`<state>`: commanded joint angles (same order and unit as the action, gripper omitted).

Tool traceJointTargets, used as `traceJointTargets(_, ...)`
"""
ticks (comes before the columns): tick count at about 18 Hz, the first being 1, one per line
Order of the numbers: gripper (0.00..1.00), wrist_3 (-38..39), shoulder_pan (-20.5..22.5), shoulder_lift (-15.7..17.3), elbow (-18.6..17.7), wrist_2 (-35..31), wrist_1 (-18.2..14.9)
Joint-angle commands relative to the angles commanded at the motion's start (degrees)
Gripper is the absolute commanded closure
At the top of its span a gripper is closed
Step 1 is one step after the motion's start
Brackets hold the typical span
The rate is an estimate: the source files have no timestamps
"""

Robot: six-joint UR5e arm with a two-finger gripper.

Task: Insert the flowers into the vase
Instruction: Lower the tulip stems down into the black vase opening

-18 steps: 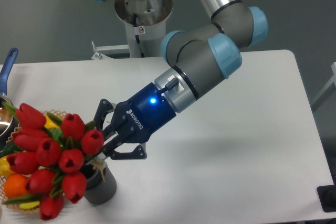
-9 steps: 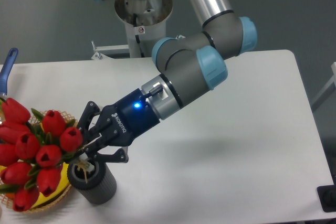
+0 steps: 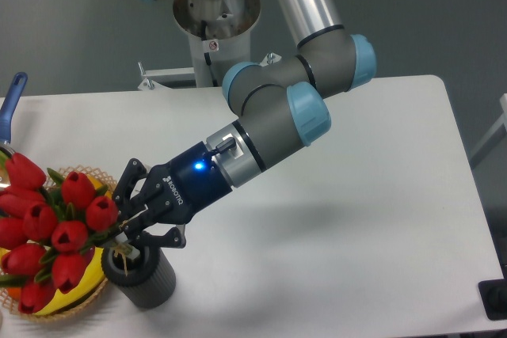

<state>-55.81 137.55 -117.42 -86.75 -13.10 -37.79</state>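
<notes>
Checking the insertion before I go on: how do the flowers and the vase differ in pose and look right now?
The flowers lean far left, heads over the wicker basket; the vase stands upright on the table. The flowers are bright red and green; the vase is dark grey. The gripper holds the flowers, not the vase. They meet at the vase's mouth.

From my camera I see the gripper (image 3: 125, 223) clamped on the stems of the flowers (image 3: 51, 231), its fingers (image 3: 152, 239) just above the mouth of the vase (image 3: 145, 276). The red buds lean left over a wicker basket (image 3: 79, 298). The vase stands upright on the white bench (image 3: 356, 219).
</notes>
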Motion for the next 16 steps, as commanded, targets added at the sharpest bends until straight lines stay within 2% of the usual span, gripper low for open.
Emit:
traceJointTargets(9, 0.88, -5.10, -0.09, -3.16, -2.02, -0.09, -0.09)
traceJointTargets(14, 0.85, -8.17, -0.09, -3.08, -5.71, -0.09, 0.00)
traceJointTargets(16, 0.84, -8.18, -0.09, -3.25, -5.98, -0.26, 0.00)
